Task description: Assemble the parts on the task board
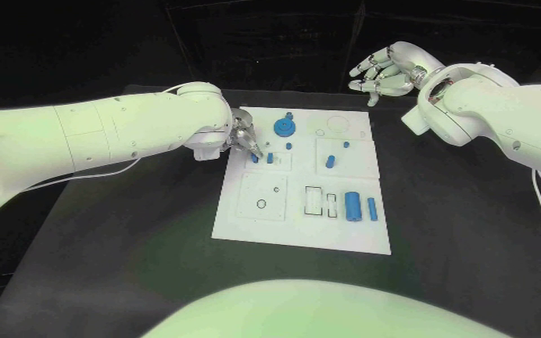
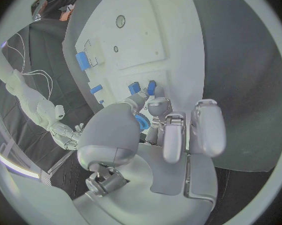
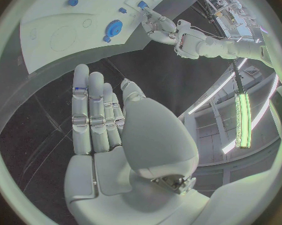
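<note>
White task board carries small blue parts; left hand's fingers most likely holding one, right hand open, holding nothing.

White task board, blue parts, black table, silver fingers

Black table beneath everything.

No readable text, label or number appears anywhere, as far as these views allow.
</note>
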